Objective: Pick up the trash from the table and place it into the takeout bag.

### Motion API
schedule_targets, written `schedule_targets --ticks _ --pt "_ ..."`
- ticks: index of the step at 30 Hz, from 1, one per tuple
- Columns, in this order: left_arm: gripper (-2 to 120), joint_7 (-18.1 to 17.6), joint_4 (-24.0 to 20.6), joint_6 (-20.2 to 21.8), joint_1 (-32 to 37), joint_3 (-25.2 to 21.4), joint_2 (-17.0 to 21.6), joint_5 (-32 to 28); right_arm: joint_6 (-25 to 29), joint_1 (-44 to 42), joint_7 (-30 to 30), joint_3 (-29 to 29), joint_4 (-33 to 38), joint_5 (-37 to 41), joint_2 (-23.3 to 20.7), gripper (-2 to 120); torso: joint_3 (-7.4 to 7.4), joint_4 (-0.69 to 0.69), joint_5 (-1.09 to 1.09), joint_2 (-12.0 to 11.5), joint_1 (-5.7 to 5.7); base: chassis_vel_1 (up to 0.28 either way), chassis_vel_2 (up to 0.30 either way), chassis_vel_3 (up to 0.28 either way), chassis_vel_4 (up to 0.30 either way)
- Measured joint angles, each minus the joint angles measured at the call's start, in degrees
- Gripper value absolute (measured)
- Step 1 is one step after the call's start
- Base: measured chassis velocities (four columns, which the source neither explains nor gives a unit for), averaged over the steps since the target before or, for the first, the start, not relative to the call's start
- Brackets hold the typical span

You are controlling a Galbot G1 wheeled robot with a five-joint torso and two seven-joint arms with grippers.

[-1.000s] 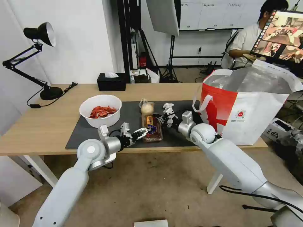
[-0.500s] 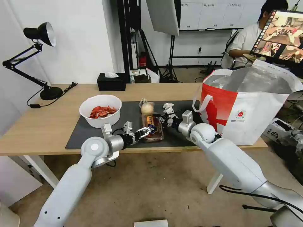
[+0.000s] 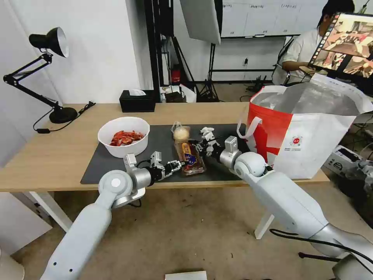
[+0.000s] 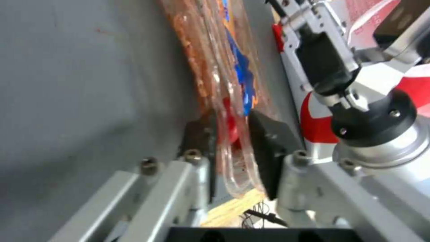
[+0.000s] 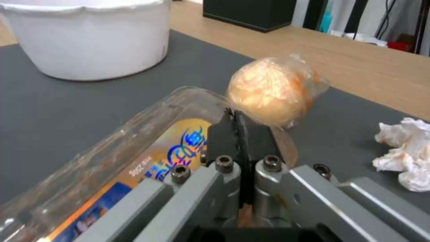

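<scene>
The tray [image 3: 190,157] lies mid-mat near the table's [image 3: 58,155] front edge. The left gripper [image 3: 176,166] is closing on its near edge, the right gripper [image 3: 199,145] clamps its far rim beside the bun [image 3: 181,133]. The bag [image 3: 307,128] stands open rightward.

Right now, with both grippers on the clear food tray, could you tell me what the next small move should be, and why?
Probably a release by the right gripper, then a gentle lift of the tray with the left arm alone. The left gripper is closing on its near edge, the right gripper is shut on its far rim by the bagged bun, and the tray lies on the mat, outside the takeout bag.
</scene>
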Motion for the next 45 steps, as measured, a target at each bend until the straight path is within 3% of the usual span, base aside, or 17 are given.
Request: schedule_targets --ticks 5,13,24,26,31,36,45 --pt "0 0.1 0.3 -0.1 -0.2 0.3 -0.1 0.6 0.0 -0.2 0.0 0.2 0.3 0.2 -0.3 0 0.00 0.00 0.00 0.0 0.00 0.000 0.000 0.000 0.000" --pt "0 0.3 0.1 -0.4 0.1 0.0 -0.2 0.7 0.1 -1.1 0.7 2.3 2.4 2.3 -1.3 0 0.00 0.00 0.00 0.0 0.00 0.000 0.000 0.000 0.000" --pt "0 1.4 -2.0 -3.5 -0.8 -2.3 1.4 2.5 6.9 -11.0 5.0 12.2 16.3 10.9 -6.4 0 0.00 -0.01 0.00 0.0 0.00 0.000 0.000 0.000 0.000" --pt "0 2.1 -2.7 -4.9 -1.4 -3.6 2.5 3.7 8.9 -17.6 7.1 16.5 23.0 11.9 -8.4 0 -0.01 0.00 0.01 0.0 0.00 0.000 0.000 0.000 0.000" --pt "0 3.8 -3.3 -8.2 -5.0 -4.5 3.6 8.8 10.4 -30.4 8.4 24.8 32.8 9.1 -10.2 20 -0.01 -0.02 0.01 0.0 0.00 0.000 0.000 0.000 0.000" --pt "0 5.2 -3.8 -11.8 -7.2 -4.6 4.7 12.9 11.3 -37.7 8.9 28.5 36.3 5.1 -9.9 34 0.00 -0.01 0.01 0.0 0.00 0.000 0.000 0.000 0.000" --pt "0 7.9 -2.4 -16.0 -15.9 1.8 3.0 18.8 18.6 -56.7 13.4 35.1 41.8 -9.1 -2.6 69 0.00 0.00 0.01 0.0 -0.01 0.000 0.000 0.000 0.000"
